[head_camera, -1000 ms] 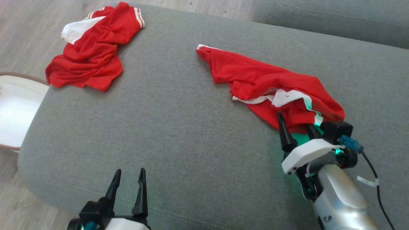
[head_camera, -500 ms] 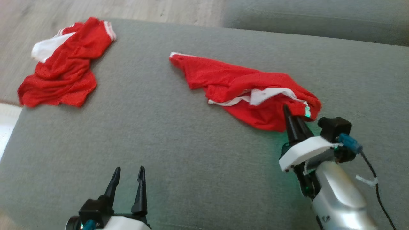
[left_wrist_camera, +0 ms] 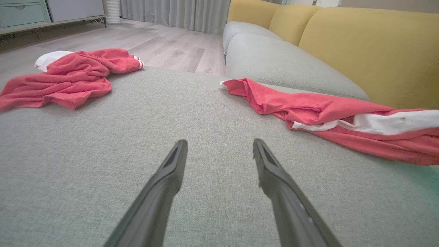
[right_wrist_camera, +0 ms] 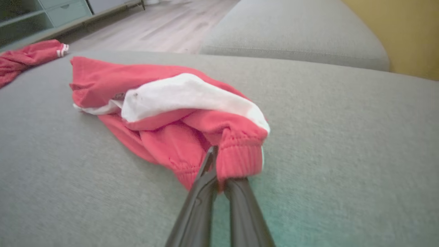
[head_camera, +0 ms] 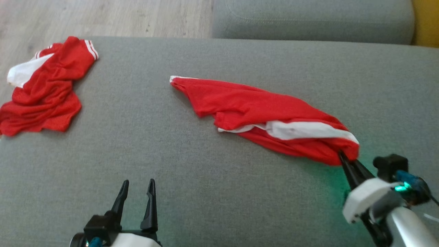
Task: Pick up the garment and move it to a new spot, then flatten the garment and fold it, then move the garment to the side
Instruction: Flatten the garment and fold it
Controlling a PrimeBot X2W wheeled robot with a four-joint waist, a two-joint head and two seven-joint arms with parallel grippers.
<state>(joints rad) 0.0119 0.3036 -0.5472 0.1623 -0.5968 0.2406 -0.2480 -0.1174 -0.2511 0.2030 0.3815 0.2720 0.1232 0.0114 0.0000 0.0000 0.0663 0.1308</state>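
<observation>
Ribbing at one end of the garment (right_wrist_camera: 161, 137) is pinched between the closed fingers of the right end effector (right_wrist_camera: 219, 169). The right wrist view gives this plainly: the red elastic band (right_wrist_camera: 240, 154) bunches around the two dark fingers, which lie pressed together with cloth between them. The head view gives the same grip from above as dark tips going into the garment's near right end, and it lays out the whole piece. It is a long, narrow, rumpled strip resting on the grey sofa cushion (head_camera: 205, 178), running from a white-edged corner near the cushion's middle down to the right.

The left wrist view adds the room: a yellow backrest (left_wrist_camera: 360, 44), a second grey seat (left_wrist_camera: 281, 61), wooden floor (left_wrist_camera: 164, 44), curtains (left_wrist_camera: 178, 13) and a low cabinet (left_wrist_camera: 20, 13). It also shows the left end effector (left_wrist_camera: 219, 142) with its fingers spread wide and nothing between them, low over bare cushion and well apart from the garment.

The garment is red fabric with a broad white panel (right_wrist_camera: 185, 92) folded along its top and a thin white edge beneath. A second red and white garment (head_camera: 41, 99) lies crumpled at the cushion's far left corner, well apart from the first.
</observation>
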